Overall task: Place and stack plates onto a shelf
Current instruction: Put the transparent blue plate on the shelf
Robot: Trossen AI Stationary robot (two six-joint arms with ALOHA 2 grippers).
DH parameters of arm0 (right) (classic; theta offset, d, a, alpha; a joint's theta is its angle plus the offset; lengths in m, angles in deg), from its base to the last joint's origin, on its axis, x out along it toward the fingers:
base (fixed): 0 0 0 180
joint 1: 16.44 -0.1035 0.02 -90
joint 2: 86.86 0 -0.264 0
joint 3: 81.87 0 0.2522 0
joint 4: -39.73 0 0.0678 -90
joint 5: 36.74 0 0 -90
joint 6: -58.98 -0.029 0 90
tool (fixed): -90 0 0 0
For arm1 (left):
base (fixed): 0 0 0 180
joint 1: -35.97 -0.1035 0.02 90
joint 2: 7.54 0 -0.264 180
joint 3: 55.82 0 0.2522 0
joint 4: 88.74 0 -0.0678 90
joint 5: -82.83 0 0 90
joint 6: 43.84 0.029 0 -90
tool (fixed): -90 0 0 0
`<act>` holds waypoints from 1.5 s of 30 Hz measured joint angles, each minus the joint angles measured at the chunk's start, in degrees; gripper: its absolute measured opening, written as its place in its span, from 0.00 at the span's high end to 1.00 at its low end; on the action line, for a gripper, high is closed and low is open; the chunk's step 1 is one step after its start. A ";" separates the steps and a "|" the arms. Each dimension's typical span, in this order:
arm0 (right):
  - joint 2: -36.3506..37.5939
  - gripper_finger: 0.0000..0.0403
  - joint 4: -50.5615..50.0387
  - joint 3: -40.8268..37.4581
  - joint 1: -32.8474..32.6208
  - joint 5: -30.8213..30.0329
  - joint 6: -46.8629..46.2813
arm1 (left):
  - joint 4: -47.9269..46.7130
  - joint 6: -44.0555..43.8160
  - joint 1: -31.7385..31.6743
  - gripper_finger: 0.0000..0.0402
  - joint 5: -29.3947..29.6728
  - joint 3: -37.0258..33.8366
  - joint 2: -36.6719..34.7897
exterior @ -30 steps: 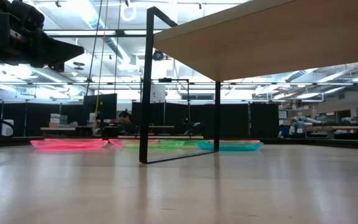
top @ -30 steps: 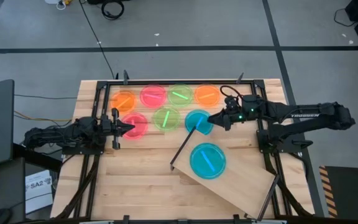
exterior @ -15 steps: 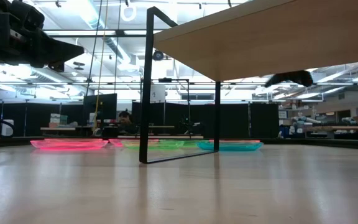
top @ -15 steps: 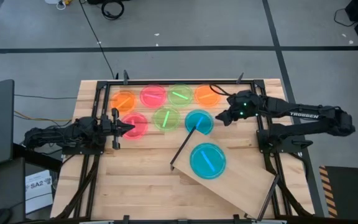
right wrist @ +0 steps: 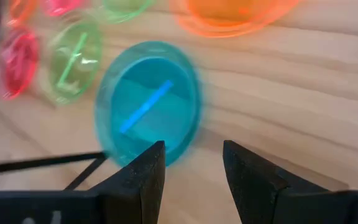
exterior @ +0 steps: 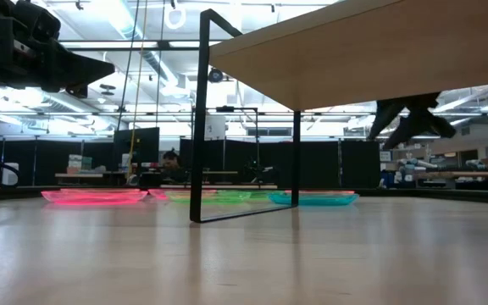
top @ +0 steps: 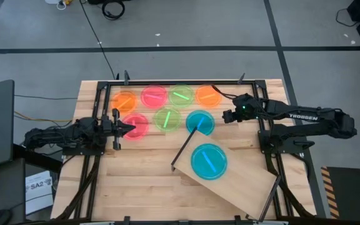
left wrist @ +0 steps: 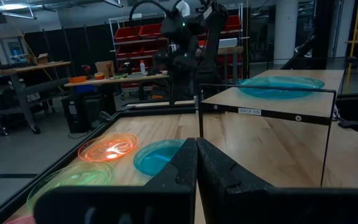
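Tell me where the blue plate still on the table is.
In the high view the blue plate lies on the tabletop right of the near green plate, at the shelf's far corner, just left of the open right gripper.

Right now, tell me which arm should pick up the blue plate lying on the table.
Right. The right pincer hangs open beside the blue plate, which its wrist view shows just ahead of its fingers. The left pincer is shut at the pink plate, farther off.

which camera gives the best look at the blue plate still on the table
The right wrist view: blue plate shows whole in it. The high view shows it small beside the shelf; low view, only its edge; left wrist, partly hidden.
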 joint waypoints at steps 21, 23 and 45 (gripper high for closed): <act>-11.47 0.58 18.86 -6.24 -0.76 -0.32 -5.09 | -0.01 0.02 -0.01 0.98 0.00 0.00 -0.02; -13.64 0.58 20.44 -6.24 -0.76 -0.34 -4.86 | -0.01 0.02 0.01 0.98 -0.02 0.00 -0.01; -29.15 0.58 33.63 -6.13 -0.74 2.87 -4.66 | -0.02 0.02 -0.01 0.98 0.00 0.00 0.00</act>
